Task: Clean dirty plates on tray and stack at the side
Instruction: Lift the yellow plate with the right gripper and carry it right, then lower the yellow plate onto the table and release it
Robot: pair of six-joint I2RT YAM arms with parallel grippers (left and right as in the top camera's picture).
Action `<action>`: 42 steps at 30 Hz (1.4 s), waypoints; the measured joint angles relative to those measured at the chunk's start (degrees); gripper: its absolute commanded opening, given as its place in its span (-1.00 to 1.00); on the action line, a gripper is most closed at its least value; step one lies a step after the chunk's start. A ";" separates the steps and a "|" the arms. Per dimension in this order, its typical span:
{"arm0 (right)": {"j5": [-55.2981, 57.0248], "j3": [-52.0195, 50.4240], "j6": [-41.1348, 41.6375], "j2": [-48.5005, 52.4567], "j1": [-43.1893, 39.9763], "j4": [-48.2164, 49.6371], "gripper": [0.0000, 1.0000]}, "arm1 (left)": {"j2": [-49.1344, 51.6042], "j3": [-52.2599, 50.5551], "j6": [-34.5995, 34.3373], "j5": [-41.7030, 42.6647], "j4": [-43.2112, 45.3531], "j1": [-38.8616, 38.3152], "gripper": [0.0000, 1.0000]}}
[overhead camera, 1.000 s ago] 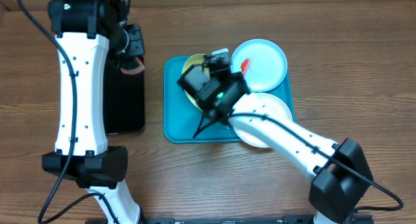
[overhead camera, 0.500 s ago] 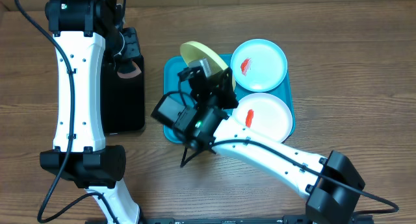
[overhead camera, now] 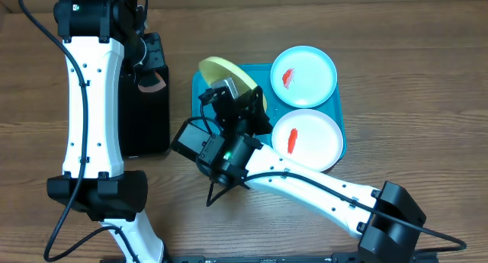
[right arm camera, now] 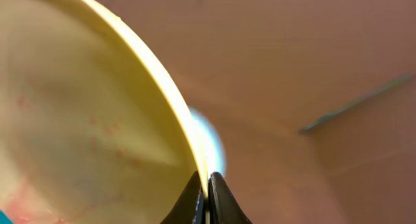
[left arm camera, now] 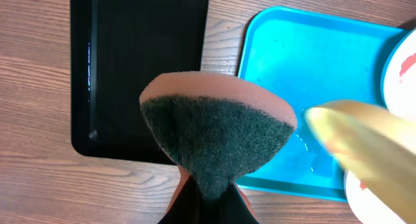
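My right gripper (overhead camera: 242,95) is shut on the rim of the yellow-green plate (overhead camera: 221,71) and holds it tilted above the left part of the turquoise tray (overhead camera: 200,152). In the right wrist view the fingers (right arm camera: 208,185) pinch the plate's edge (right arm camera: 97,107), with faint red marks on its face. The light blue plate (overhead camera: 303,76) and the white plate (overhead camera: 306,139), each with a red smear, lie on the tray's right side. My left gripper (left arm camera: 208,198) is shut on a sponge (left arm camera: 214,126), orange with a dark green pad, above the black tray (left arm camera: 136,68).
The black tray (overhead camera: 149,118) lies on the wooden table left of the turquoise tray (left arm camera: 305,62). The yellow-green plate shows blurred at the right of the left wrist view (left arm camera: 370,133). The left arm stands over the table's left side.
My right gripper has lifted the yellow-green plate off the tray and carried it up and to the left, tilting it on edge. The white plate is now uncovered. The left arm barely moved.
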 measured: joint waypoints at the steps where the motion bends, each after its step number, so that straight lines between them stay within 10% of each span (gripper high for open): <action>1: -3.23 0.00 0.02 0.00 -0.61 0.00 -0.93 | 0.00 0.00 0.00 0.02 -0.02 0.00 -0.92; 19: -68.00 3.61 -1.07 -8.96 -43.63 -6.88 -0.93 | 0.00 -0.07 0.00 1.38 2.03 -4.13 -0.91; 29: -75.63 2.29 -5.62 -8.76 -75.52 -8.24 -0.92 | 0.00 -0.22 -0.02 1.92 4.09 -9.03 -0.92; 42: -78.36 -15.06 -6.45 -2.99 -89.74 4.90 -0.88 | 0.00 -0.28 -0.02 1.97 4.13 -9.03 -0.92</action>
